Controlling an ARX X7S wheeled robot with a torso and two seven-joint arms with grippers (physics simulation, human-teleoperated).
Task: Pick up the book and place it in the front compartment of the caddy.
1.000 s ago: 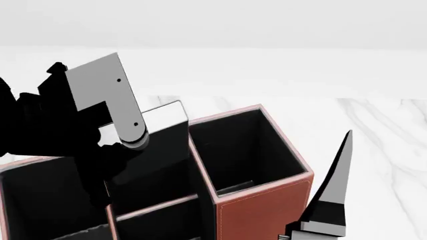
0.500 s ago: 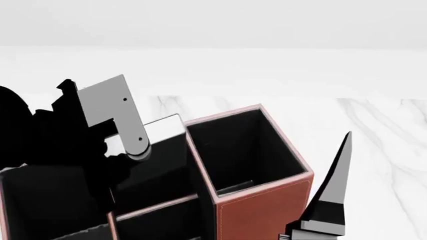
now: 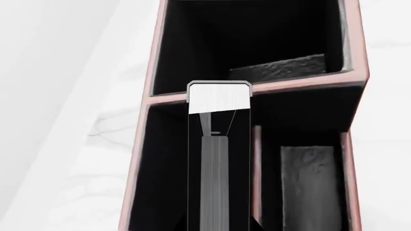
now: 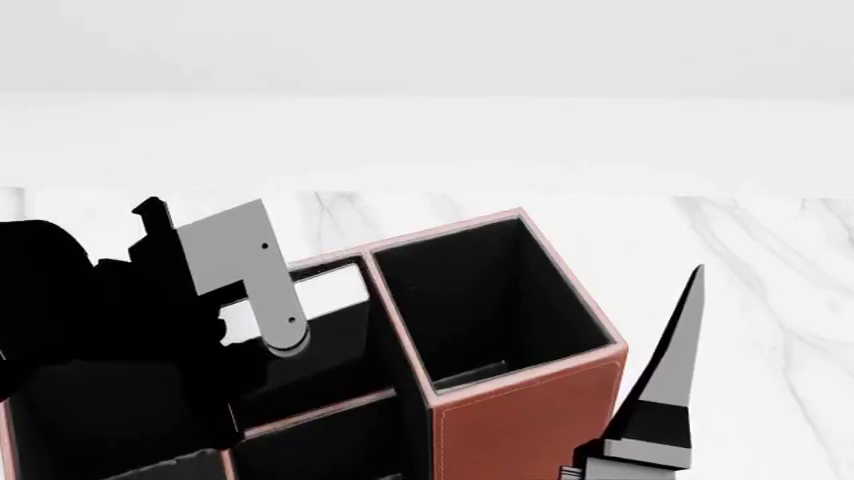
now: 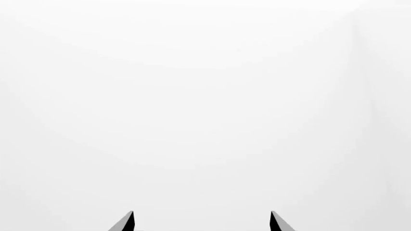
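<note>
Book point(image 3: 218, 98) stands upright inside a caddy point(image 4: 527, 420) compartment, its white page edge up, squeezed by the left gripper point(image 3: 219, 224). Right gripper point(image 5: 201, 222) waits beside the caddy, fingers spread apart.

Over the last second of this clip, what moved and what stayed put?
The left gripper has come down with the book, sinking it deeper into the caddy: only its white page edge shows above the rim in the head view, where earlier more of the black cover stood out. The book appears held throughout, not released. The caddy and the right gripper, open beside it, have not moved.
</note>
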